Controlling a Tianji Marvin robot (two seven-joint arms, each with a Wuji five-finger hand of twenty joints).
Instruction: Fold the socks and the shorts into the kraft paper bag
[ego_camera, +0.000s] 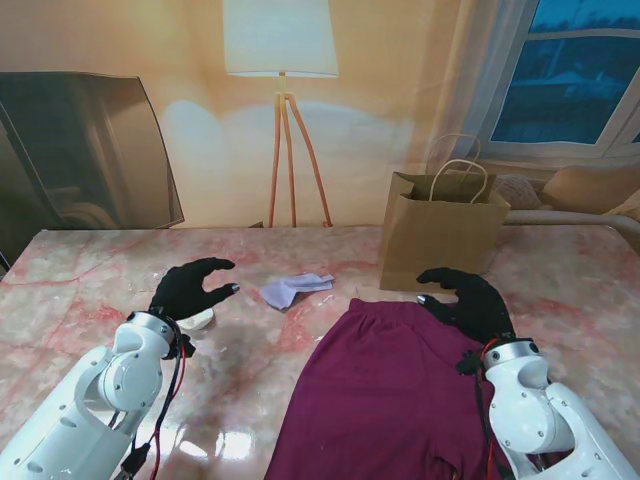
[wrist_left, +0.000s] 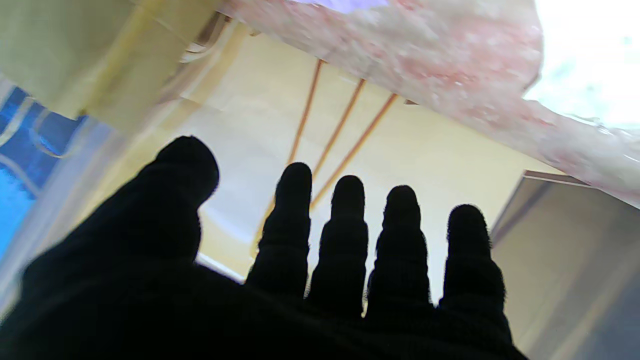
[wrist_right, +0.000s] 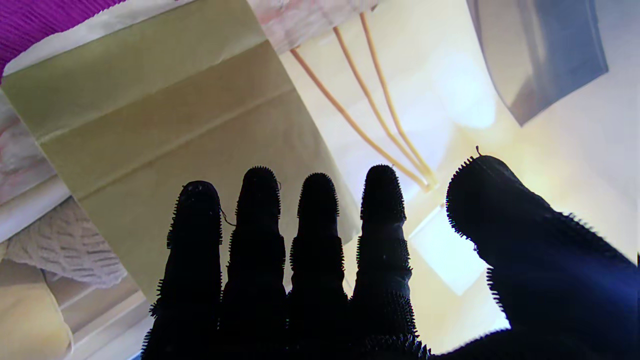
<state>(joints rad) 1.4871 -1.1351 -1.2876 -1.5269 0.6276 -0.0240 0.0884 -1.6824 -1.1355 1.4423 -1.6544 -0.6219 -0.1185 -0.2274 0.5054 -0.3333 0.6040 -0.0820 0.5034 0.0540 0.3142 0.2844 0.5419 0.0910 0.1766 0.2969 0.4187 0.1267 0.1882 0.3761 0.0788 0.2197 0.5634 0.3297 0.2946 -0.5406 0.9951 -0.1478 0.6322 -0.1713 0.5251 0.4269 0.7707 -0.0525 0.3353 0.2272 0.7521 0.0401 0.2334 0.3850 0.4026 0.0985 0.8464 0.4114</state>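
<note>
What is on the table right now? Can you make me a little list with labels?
shorts: dark red, spread flat, nearest to me
sock: pale purple, crumpled, mid-table
paper bag: brown, upright, open, on the right, farther from me
left hand: open, holding nothing
right hand: open, over the waistband end of the shorts
folding: not started

stand: high, looking down at table (ego_camera: 90, 270) | wrists: low, along fingers (wrist_left: 345, 235) | shared: bag (ego_camera: 440, 235)

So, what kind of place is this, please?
Probably a staged living room: a tripod floor lamp and a window stand behind the pink marble table, though they may be only a printed backdrop.
</note>
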